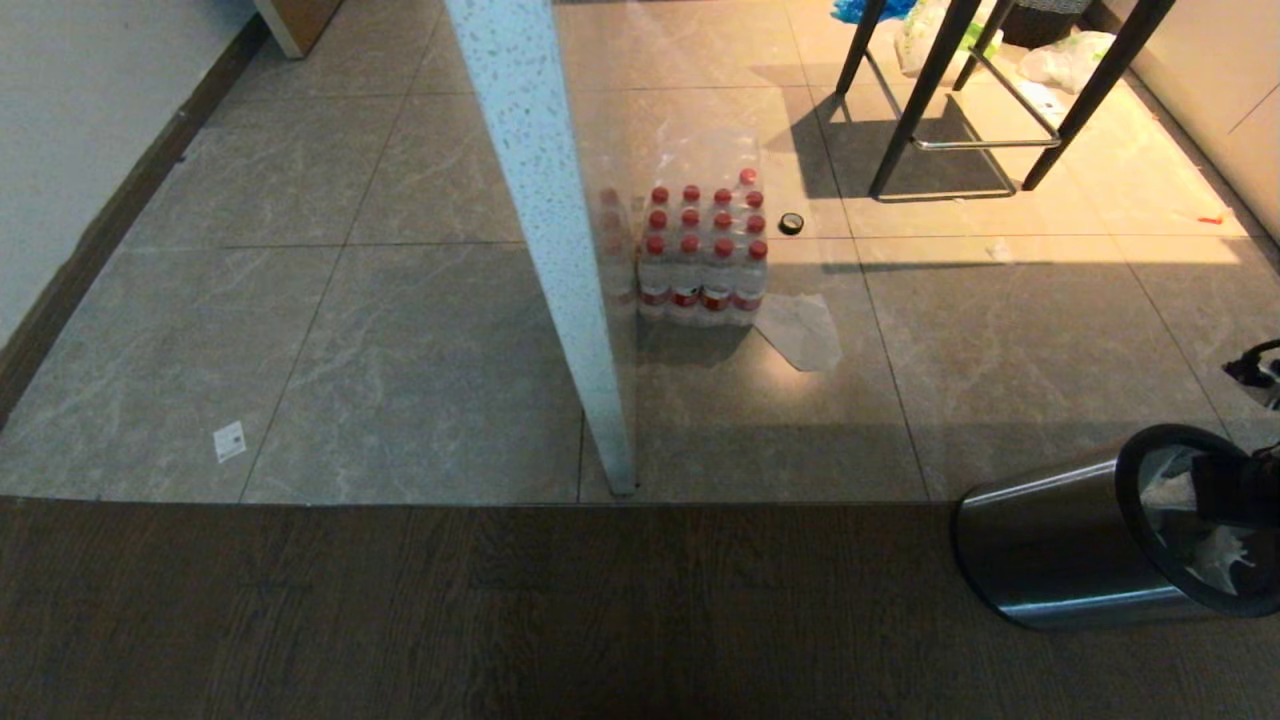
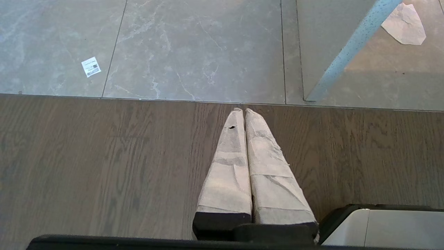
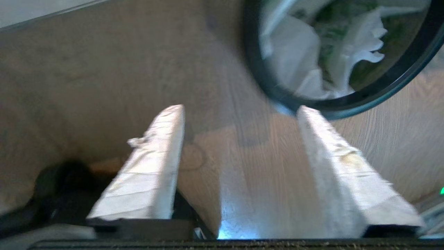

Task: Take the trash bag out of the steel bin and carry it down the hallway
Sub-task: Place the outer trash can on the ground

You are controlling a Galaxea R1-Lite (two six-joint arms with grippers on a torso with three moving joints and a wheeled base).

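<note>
The steel bin (image 1: 1060,545) stands on dark wood floor at the lower right of the head view, and its black rim (image 3: 263,83) shows in the right wrist view. The white trash bag (image 1: 1225,560) lies crumpled inside it, green print showing (image 3: 295,59). My right gripper (image 3: 240,108) is open and empty just outside the rim, one fingertip (image 3: 307,116) at the rim's edge. That arm (image 1: 1240,485) reaches over the bin's mouth. My left gripper (image 2: 241,111) hangs shut and empty over the wood floor. Whether the tiled floor (image 1: 400,350) ahead is the hallway, I cannot tell.
A white speckled post (image 1: 560,250) rises from the tile edge. Beside it sits a wrapped pack of red-capped bottles (image 1: 705,265), a flat paper scrap (image 1: 805,330) and a small black roll (image 1: 791,222). Black stool legs (image 1: 940,90) stand further back. A wall with dark baseboard (image 1: 90,240) runs along the left.
</note>
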